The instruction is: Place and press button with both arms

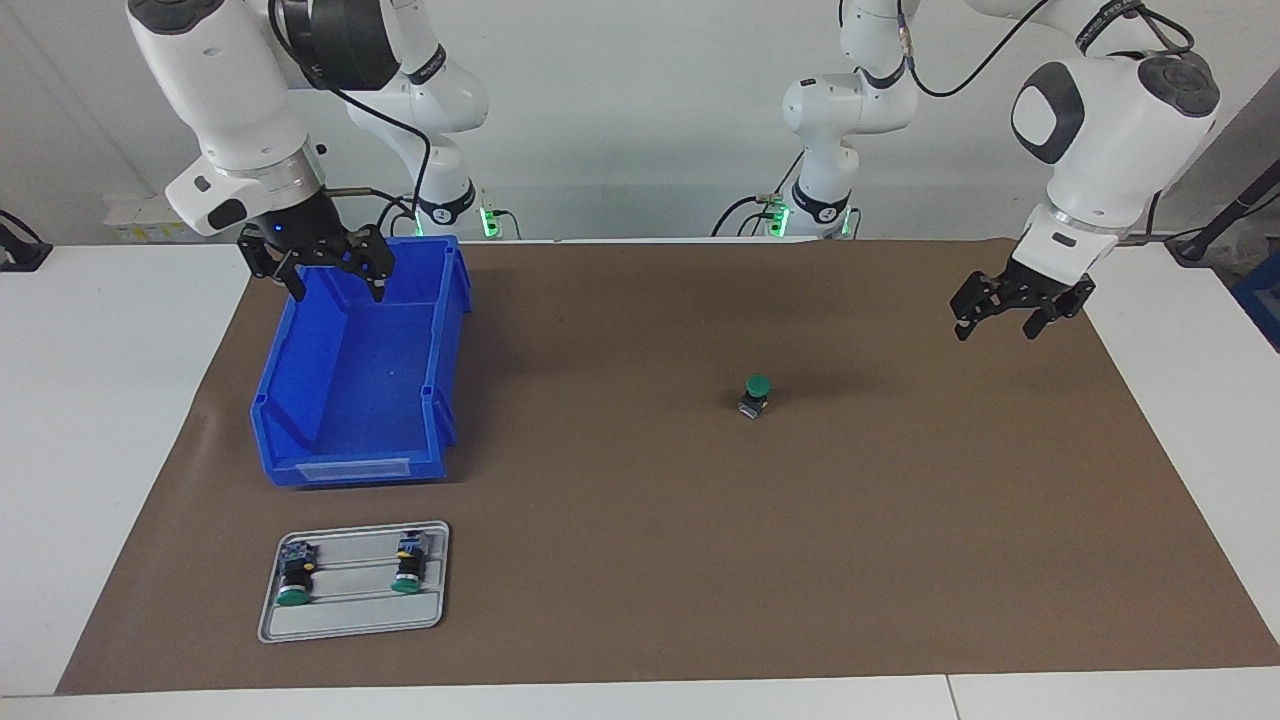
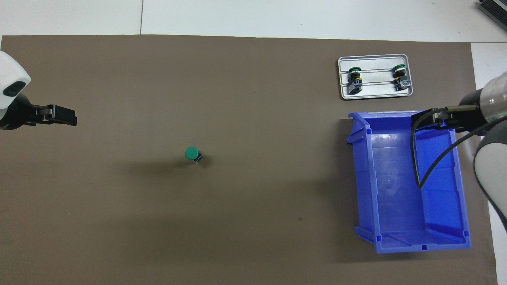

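Reading across the facing view, starting at the right arm's end of the table.

Right gripper (image 1: 333,280): raised over the blue bin (image 1: 360,375), above the bin's end nearest the tray. Fingers apart, nothing between them. The bin shows nothing inside.

Grey tray (image 1: 350,625): on the brown mat (image 1: 800,560), farther from the robots than the bin. Two spare buttons (image 1: 296,576) lie on their sides in its grooves, green caps pointing away from the robots. Untouched by either arm.

The button (image 1: 756,394): stands alone on the mat near the table's middle, somewhat toward the left arm's end, green cap up. Well apart from bin, tray and both grippers.

Left gripper (image 1: 1018,312): in the air over bare mat at the left arm's end. Fingers apart, empty.

Judgement: no grasp is in hand. Since the button already stands upright on the mat, the placing part looks done, or this is the opening pose; the frames do not settle which. The next move probably calls for one arm to come over the button, steadying or gripping the black body low down, while the other presses straight down on the cap. An off-centre push could tip it.
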Available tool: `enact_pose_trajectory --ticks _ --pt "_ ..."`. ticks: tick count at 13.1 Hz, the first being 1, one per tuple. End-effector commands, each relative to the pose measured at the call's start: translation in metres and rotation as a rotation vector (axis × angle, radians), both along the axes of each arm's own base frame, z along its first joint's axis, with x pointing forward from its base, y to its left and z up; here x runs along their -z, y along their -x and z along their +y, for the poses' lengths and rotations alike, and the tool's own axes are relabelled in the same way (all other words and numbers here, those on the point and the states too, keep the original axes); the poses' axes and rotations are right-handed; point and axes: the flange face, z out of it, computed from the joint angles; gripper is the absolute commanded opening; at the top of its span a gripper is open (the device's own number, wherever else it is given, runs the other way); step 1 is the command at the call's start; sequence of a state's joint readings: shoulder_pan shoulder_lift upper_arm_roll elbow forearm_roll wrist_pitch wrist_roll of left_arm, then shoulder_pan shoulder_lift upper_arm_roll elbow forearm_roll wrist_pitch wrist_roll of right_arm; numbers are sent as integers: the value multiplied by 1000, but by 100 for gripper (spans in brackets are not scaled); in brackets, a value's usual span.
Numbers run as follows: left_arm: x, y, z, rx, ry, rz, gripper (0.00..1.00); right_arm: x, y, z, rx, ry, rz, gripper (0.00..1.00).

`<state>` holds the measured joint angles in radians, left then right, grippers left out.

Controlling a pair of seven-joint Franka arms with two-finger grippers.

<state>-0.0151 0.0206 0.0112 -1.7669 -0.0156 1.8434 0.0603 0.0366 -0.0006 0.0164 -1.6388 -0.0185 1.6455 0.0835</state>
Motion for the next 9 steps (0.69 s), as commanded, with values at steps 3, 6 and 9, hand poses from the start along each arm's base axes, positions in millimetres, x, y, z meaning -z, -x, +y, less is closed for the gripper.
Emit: enact_pose_trajectory --ticks 3,6,9 --pt "-2 12 -3 18 8 7 100 -2 5 -1 -22 -10 5 100" --pt "-3 10 2 9 8 2 100 -2 5 -1 -22 -10 5 100" --pt "-12 10 -1 15 9 25 100 -2 5 -1 -22 -10 5 100"
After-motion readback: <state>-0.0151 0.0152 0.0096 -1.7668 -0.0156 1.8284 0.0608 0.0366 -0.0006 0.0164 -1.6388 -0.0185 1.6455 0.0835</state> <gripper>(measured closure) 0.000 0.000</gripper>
